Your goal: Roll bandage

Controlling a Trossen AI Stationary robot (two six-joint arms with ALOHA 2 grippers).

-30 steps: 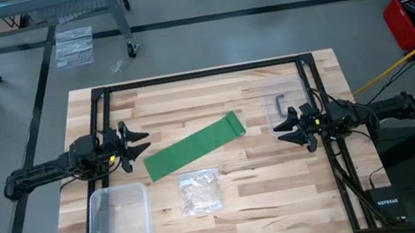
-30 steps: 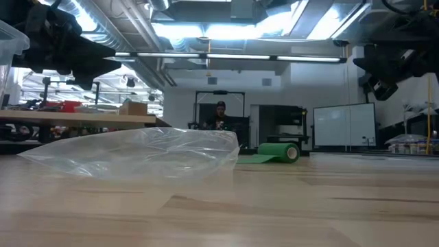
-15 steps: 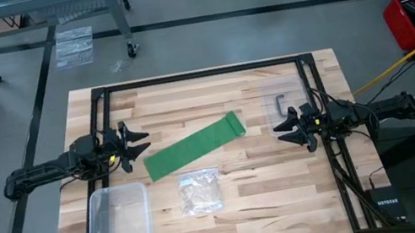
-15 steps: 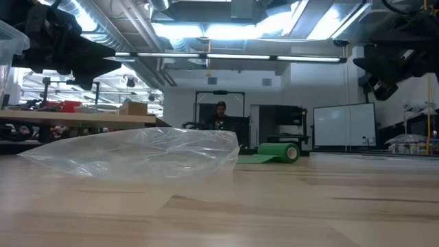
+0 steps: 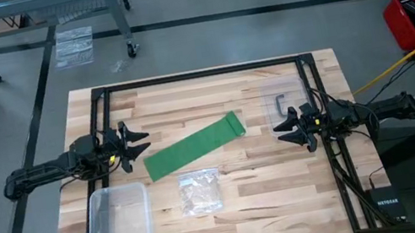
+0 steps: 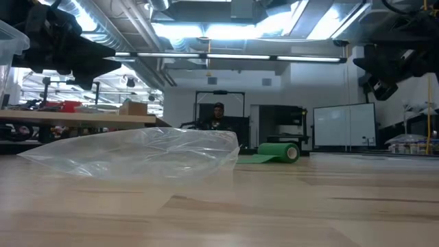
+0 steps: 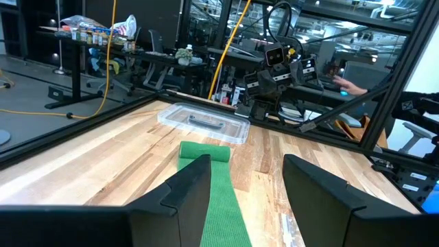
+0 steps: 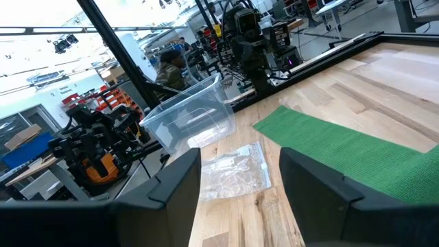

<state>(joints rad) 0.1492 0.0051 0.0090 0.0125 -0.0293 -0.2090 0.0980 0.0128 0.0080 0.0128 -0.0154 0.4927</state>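
Observation:
The bandage [image 5: 193, 146] is a bright green strip lying flat and slantwise on the wooden table, with a small rolled-up end [image 5: 234, 120] toward the right, which the low view also shows [image 6: 280, 152]. My left gripper [image 5: 140, 142] hovers open above the table at the strip's left end, pointing level toward the right. In the left wrist view my left gripper [image 7: 248, 195] frames the bandage [image 7: 218, 206] and its roll [image 7: 204, 152] below. My right gripper [image 5: 282, 130] hovers open to the right of the roll. From the right wrist view my right gripper [image 8: 240, 195] looks over the bandage [image 8: 343, 147].
A clear plastic box [image 5: 119, 226] stands at the near left. A crinkly clear plastic bag [image 5: 200, 192] lies near the front edge, large in the low view [image 6: 137, 154]. A clear lid with a dark handle [image 5: 281, 105] lies at the right. A black frame [image 5: 200, 74] edges the table.

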